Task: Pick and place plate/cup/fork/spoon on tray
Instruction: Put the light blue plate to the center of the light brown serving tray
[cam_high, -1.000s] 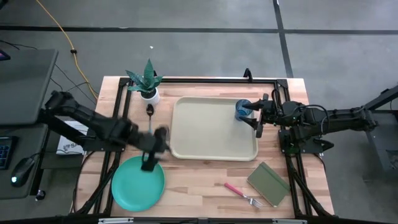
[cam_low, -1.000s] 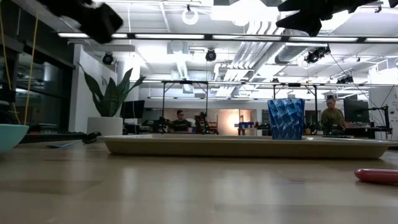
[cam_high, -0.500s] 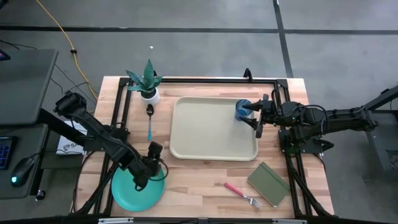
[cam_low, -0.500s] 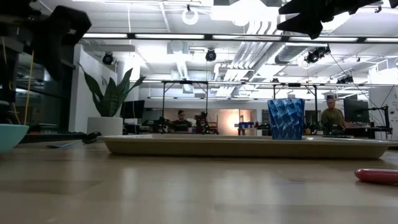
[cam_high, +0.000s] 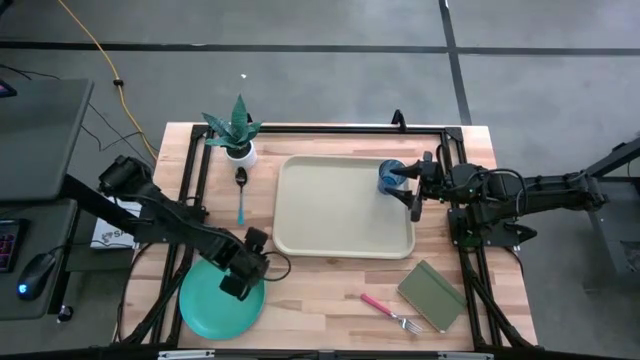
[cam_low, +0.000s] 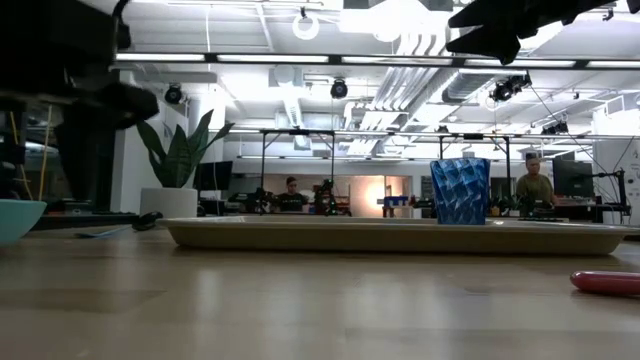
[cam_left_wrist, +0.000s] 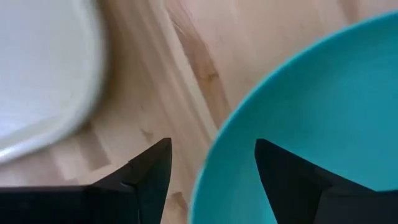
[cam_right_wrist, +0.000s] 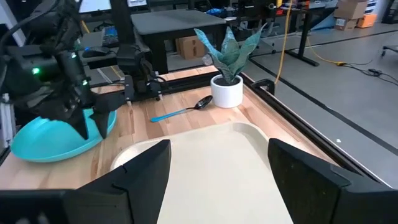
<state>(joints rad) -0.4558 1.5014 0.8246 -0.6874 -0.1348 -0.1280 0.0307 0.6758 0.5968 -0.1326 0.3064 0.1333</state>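
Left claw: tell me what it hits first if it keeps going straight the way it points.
Most likely the plate. In the left wrist view the left claw is open, with the plate's rim running between its fingers. The high view shows it over the plate's upper right edge. How far above it sits is unclear.

No readable text, label, brand, number or sign anywhere. Only dark letters on a white sheet (cam_high: 105, 236) at the counter's left edge, mostly hidden under the left arm and too small to make out. Nothing printed on the tray (cam_high: 340, 210), plate (cam_high: 205, 305) or cup (cam_low: 460, 190).
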